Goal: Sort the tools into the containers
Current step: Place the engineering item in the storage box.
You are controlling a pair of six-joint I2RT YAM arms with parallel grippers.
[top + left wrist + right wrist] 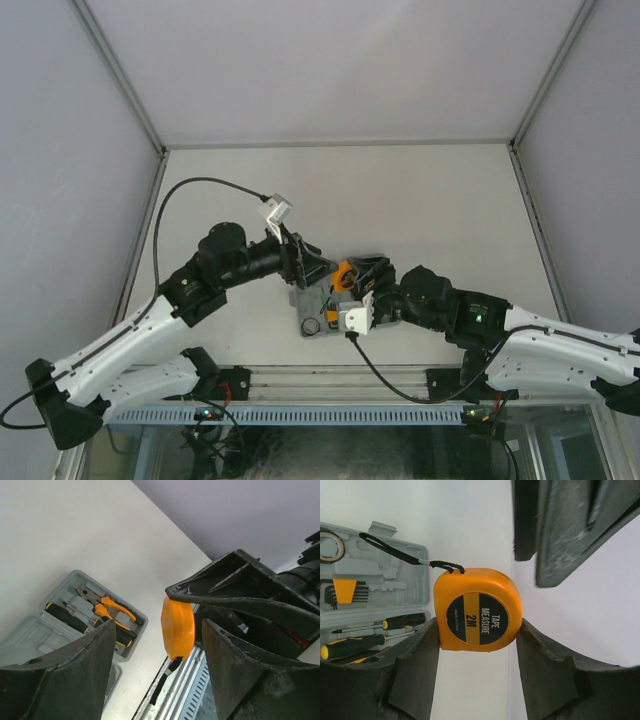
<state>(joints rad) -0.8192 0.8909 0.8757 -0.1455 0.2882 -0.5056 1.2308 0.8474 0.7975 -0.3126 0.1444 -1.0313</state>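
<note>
The right pincer point(478, 630) grips the tape measure point(478, 611); the left pincer point(160, 625) gapes wide, empty. Best lowered flat into the tool case point(400, 580).

Counts: one tape measure point(478, 610), orange; one tool case point(405, 587), grey, two halves; one pair of pliers point(107, 607); two screwdrivers point(402, 621), black-and-yellow handles; one hex-key set point(344, 590); one small dark ring point(342, 546); two robot arms point(150, 320) — six tool items in all.

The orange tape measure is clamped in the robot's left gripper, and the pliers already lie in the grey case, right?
Not quite: the right gripper clamps the tape measure, as the right wrist view shows. The pliers do lie in the grey case.
</note>
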